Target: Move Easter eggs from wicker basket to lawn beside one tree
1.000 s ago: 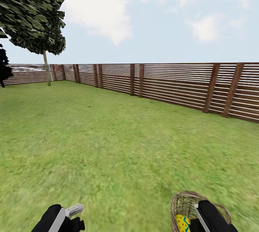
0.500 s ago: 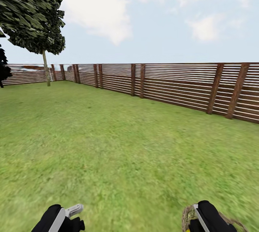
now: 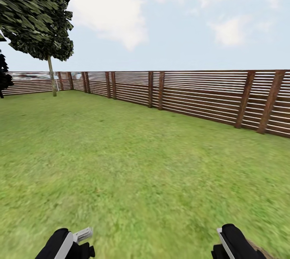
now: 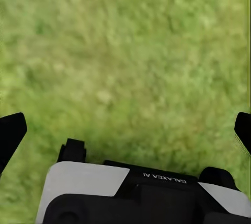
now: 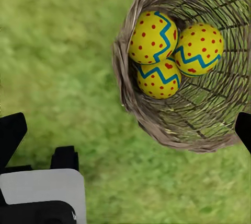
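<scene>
The lawn (image 3: pixel 133 158) spreads wide and flat ahead of both hands, bright green and blurry, out to a brown slatted fence (image 3: pixel 189 94) that runs across the far side under a pale, cloudy sky. Far ahead of the left hand and off to its outer side stands a tree (image 3: pixel 51 76) with a thin pale trunk and a dark leafy crown overhead, close to the fence corner.

In the right wrist view the wicker basket (image 5: pixel 137 113) sits on the grass just beyond the right hand (image 5: pixel 125 130), toward one fingertip rather than centred between the two. Its braided rim curves round an open-weave bowl. Three eggs (image 5: pixel 152 37) lie inside, bunched together and touching one another against the left wall of the basket; each is yellow with red dots and a blue-green zigzag band.

The right hand's two dark fingertips sit wide apart at the edges of that view, gripping nothing, well above the basket. The left hand (image 4: pixel 125 132) is likewise spread wide, with bare grass beyond it. In the head view both arms show low at the edge, the left hand (image 3: pixel 82 235) over plain lawn.
</scene>
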